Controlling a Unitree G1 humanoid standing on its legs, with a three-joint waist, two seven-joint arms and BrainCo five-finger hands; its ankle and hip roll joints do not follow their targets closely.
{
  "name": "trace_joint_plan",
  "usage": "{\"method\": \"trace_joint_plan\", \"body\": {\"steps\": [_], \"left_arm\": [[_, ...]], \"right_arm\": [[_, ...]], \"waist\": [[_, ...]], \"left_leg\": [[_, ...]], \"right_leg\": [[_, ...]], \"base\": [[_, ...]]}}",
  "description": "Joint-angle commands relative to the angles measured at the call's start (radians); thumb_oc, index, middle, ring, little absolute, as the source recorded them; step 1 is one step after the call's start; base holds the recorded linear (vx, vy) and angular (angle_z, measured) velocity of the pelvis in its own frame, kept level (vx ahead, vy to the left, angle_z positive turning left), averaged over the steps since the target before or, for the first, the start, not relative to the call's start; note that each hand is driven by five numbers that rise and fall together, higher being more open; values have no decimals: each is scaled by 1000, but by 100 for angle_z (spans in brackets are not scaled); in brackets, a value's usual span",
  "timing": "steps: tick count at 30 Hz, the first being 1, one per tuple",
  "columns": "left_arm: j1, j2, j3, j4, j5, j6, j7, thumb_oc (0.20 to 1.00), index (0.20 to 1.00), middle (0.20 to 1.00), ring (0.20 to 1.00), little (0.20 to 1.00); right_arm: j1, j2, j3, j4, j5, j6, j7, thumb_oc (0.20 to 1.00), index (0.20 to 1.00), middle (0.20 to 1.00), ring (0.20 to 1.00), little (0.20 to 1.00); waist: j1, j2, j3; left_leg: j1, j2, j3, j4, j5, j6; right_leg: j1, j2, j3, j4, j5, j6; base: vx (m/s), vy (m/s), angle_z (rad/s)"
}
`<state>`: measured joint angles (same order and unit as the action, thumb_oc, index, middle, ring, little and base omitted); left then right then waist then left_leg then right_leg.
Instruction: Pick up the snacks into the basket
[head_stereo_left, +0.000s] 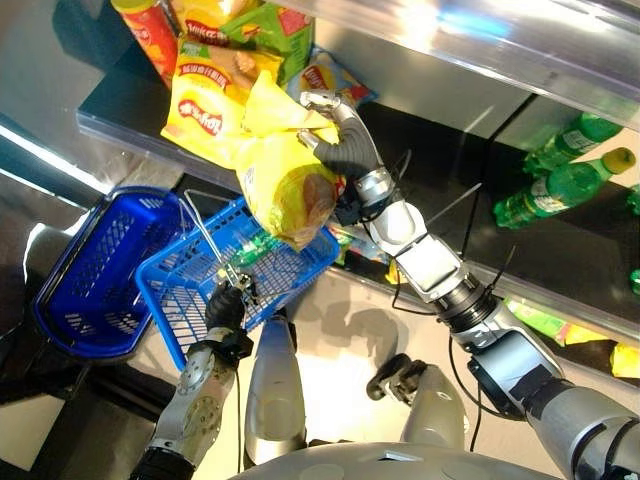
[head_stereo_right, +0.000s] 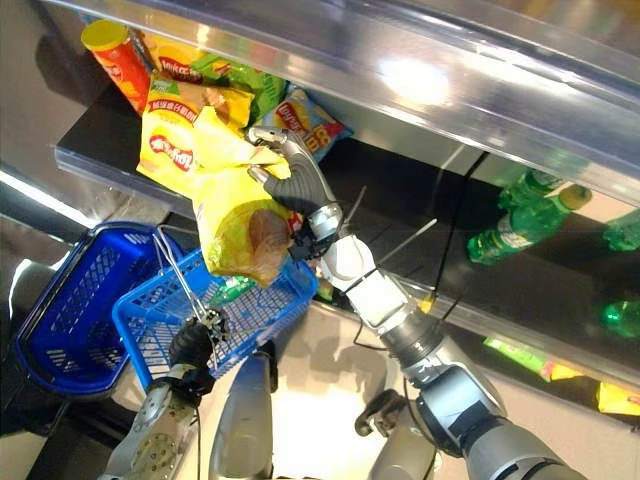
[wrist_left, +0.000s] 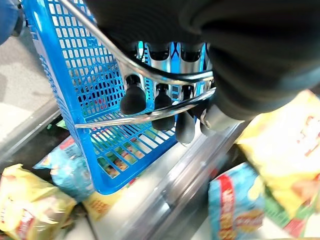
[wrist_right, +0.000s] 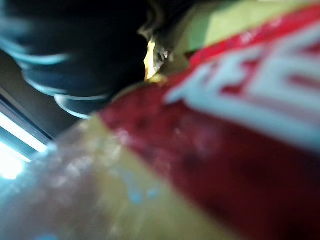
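snack run at the shelf: right robot hand (head_stereo_left: 335, 140) has its fingers curled round the top of a yellow chip bag (head_stereo_left: 285, 185), which hangs clear of the shelf (head_stereo_left: 120, 125) and dangles just above the far rim of the light blue basket (head_stereo_left: 200, 290). left robot hand (head_stereo_left: 226, 305) is closed round the basket's wire handle (wrist_left: 150, 75), holding the basket tilted up toward the bag; the left wrist view shows the dark fingertips hooked over the two wires. by the look of it, the carry-over step is in hand: the bag is lifted and nearly over the basket but not yet inside. next move calls for bringing the bag lower and further over the basket's open mouth before letting go, since it hangs near the rim and could slide off the edge. more chip bags (head_stereo_left: 205, 100) and a red can (head_stereo_left: 150, 35) lie on the shelf behind. a darker blue basket (head_stereo_left: 90, 270) sits beside the first, and green bottles (head_stereo_left: 560, 185) lie well apart on the same shelf as the chip bags.
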<state>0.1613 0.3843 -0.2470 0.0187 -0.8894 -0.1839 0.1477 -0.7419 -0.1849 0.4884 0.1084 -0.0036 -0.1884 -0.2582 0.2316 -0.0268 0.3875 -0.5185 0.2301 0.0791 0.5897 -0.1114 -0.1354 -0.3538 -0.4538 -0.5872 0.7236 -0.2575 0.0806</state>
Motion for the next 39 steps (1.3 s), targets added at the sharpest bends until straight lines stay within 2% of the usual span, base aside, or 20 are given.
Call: {"method": "trace_joint_plan", "body": {"steps": [1, 3, 4, 5, 6, 9, 11, 12, 13, 22, 27, 32, 33, 39], "left_arm": [[-17, 52, 6, -305, -21, -165, -90, 200, 200, 200, 200, 200], [-28, 60, -13, -324, -39, -169, -97, 200, 200, 200, 200, 200], [-42, 66, -27, -339, -54, -174, -104, 200, 200, 200, 200, 200], [-44, 66, -27, -339, -55, -174, -104, 200, 200, 200, 200, 200], [-58, 69, -43, -355, -73, -176, -109, 200, 200, 200, 200, 200], [-68, 70, -58, -367, -98, -172, -120, 200, 200, 200, 200, 200], [-93, 77, -88, -368, -117, -170, -131, 200, 200, 200, 200, 200], [-95, 78, -88, -367, -118, -170, -132, 200, 200, 200, 200, 200], [-113, 82, -110, -368, -118, -169, -133, 200, 200, 200, 200, 200], [-196, 87, -214, -373, -154, -151, -167, 200, 200, 200, 200, 200], [-252, 91, -266, -381, -160, -138, -185, 200, 200, 200, 200, 200], [-285, 83, -300, -395, -173, -123, -212, 200, 200, 200, 200, 200], [-294, 78, -310, -397, -175, -119, -219, 200, 200, 200, 200, 200], [-305, 70, -332, -400, -183, -106, -241, 200, 200, 200, 200, 200]], "right_arm": [[-105, 53, -17, 13, 13, -93, -29, 200, 200, 200, 200, 200], [-138, 78, -6, 87, -28, -88, -54, 200, 200, 200, 200, 200], [-158, 108, -9, 168, -33, -80, -69, 200, 200, 200, 200, 200], [-162, 107, -10, 171, -33, -82, -70, 200, 200, 200, 200, 200], [-164, 141, -23, 255, 14, -79, -70, 200, 200, 200, 200, 200], [-169, 179, -44, 344, 89, -85, -68, 200, 200, 200, 200, 200], [-184, 230, -95, 489, 203, -94, -79, 200, 200, 200, 200, 200], [-188, 231, -97, 493, 205, -96, -78, 200, 200, 200, 200, 200], [-217, 250, -123, 570, 240, -93, -88, 200, 200, 200, 200, 200], [-316, 240, -196, 791, 290, -95, -109, 200, 200, 200, 200, 200], [-325, 232, -166, 885, 233, -77, -107, 200, 200, 200, 200, 200], [-316, 220, -105, 967, 115, -40, -85, 200, 200, 200, 200, 200], [-303, 217, -62, 999, 48, -25, -70, 200, 200, 200, 200, 200], [-259, 219, 18, 1055, -87, 0, -34, 200, 200, 200, 200, 200]], "waist": [[41, 26, -33], [62, 37, -27], [79, 50, -22], [79, 50, -21], [98, 63, -15], [114, 73, -11], [138, 93, -5], [139, 93, -4], [156, 105, -1], [206, 139, 6], [223, 151, 4], [232, 156, 5], [235, 156, 5], [233, 155, 3]], "left_leg": [[26, -3, 34, -17, 15, 63], [18, -9, 24, -15, 17, 65], [15, -15, 5, 3, -9, 58], [6, -17, 11, -9, 17, 68], [5, -23, -4, 4, -7, 59], [0, -31, -12, -7, 0, 60], [-10, -47, -25, -16, 9, 63], [-11, -47, -25, -16, 9, 63], [-20, -58, -36, -16, 12, 65], [-61, -95, -79, -14, 20, 73], [-77, -115, -96, -20, 24, 77], [-89, -128, -110, -22, 30, 79], [-89, -131, -110, -25, 32, 79], [-86, -135, -113, -34, 36, 79]], "right_leg": [[24, -19, 20, -63, 183, 92], [27, -21, 11, -62, 184, 93], [33, -22, 16, -47, 165, 112], [29, -23, 2, -61, 184, 94], [38, -25, 4, -47, 164, 113], [43, -29, -10, -49, 167, 116], [44, -32, -22, -49, 171, 118], [44, -32, -22, -49, 171, 118], [49, -34, -33, -52, 171, 117], [51, -45, -77, -44, 160, 120], [52, -46, -90, -48, 160, 121], [50, -50, -102, -44, 159, 121], [48, -52, -103, -44, 158, 120], [45, -54, -100, -43, 157, 120]], "base": [[-11, -12, 28], [8, -30, 17], [-30, -25, 11], [28, -35, 23], [-17, -6, 30], [10, -19, 29], [-10, 2, 32], [-15, -14, 34], [-6, -16, 25], [-2, -3, 22], [3, 12, 18], [9, 18, 14], [8, 22, 7], [6, 9, 2]]}}
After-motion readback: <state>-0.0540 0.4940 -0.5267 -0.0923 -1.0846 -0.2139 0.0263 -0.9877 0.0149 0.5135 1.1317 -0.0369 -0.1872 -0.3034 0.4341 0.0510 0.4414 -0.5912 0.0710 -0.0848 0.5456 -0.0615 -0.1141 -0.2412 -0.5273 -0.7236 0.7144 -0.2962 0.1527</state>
